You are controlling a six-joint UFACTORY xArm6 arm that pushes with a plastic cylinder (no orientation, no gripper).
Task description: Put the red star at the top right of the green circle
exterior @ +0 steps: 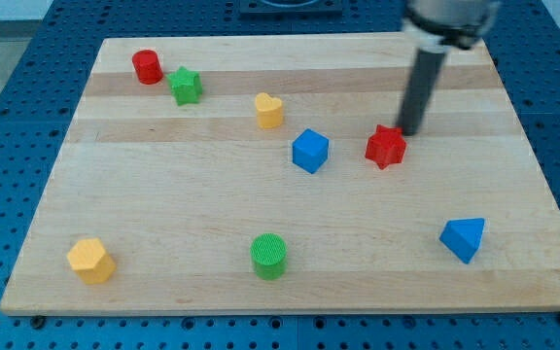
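Camera view shows my tip [408, 132], a bare rod with no claw to open or close, touching the red star [385, 147] from the upper right, likely to push it toward the green circle [269, 255] at lower left.

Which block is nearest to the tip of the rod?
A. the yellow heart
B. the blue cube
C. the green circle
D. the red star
D: my tip sits right at the upper right edge of the red star, while the blue cube lies farther to the view's left.
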